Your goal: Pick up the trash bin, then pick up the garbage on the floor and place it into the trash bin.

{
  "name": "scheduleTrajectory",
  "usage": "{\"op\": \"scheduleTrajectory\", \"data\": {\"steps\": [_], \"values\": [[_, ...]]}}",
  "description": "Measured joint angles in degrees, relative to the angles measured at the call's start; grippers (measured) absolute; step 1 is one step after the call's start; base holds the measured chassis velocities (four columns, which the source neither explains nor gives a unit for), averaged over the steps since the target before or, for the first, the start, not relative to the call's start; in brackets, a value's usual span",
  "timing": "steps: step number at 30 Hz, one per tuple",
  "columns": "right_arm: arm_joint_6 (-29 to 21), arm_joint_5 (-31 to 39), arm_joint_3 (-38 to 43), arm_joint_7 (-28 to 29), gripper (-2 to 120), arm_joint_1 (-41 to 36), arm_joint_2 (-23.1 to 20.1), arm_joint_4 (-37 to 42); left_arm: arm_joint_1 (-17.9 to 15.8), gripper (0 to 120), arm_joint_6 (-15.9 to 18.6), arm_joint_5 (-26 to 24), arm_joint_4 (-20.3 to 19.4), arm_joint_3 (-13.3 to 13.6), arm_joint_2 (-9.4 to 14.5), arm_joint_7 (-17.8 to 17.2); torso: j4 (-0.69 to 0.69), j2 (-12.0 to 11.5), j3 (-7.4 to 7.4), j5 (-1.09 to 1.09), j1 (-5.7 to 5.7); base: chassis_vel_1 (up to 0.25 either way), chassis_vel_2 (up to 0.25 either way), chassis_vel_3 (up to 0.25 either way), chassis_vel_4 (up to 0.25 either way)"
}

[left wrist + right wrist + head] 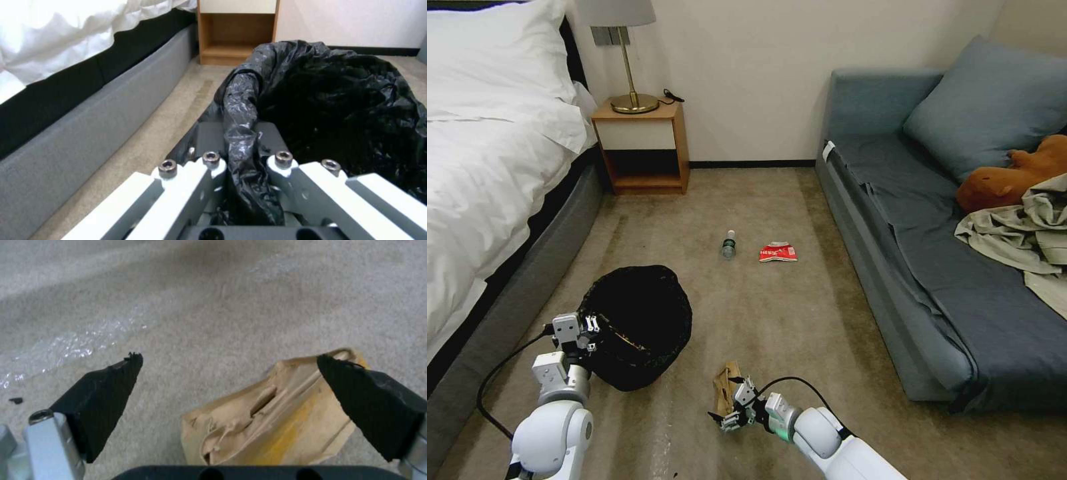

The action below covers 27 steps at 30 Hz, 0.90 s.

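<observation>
Reaching low over the carpet, our right gripper holds its black-padded fingers spread wide, with nothing between them yet. The tan paper bag lies flat on the floor beneath it, nearer one pad than the other in the right wrist view, so the bag sits off-centre in the gap. To grasp it well, we judge that the gripper should shift sideways until the bag is midway between the pads, then descend to the carpet and close across a raised crease, since flat paper offers little to pinch. Our left gripper is clamped on the rolled rim of the trash bin, a fold of black liner pinched between its fingers; the bin appears tilted, its mouth open toward us and just beside the bed frame. Farther off on the carpet lie the clear bottle and, near it, the red-and-white packet, both well apart from the bin, in front of the sofa.
</observation>
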Motion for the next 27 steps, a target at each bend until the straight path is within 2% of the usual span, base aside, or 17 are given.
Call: {"op": "scheduleTrajectory", "data": {"steps": [27], "values": [[4.85,-3.07,1.94,0.30,100,3.20,2.34,-12.94,-0.53,5,-0.31,-0.52,0.58,-0.38,0.29,0.01,0.00,-0.01,0.01,0.01,0.00,0.000,0.000,0.000,0.000]]}}
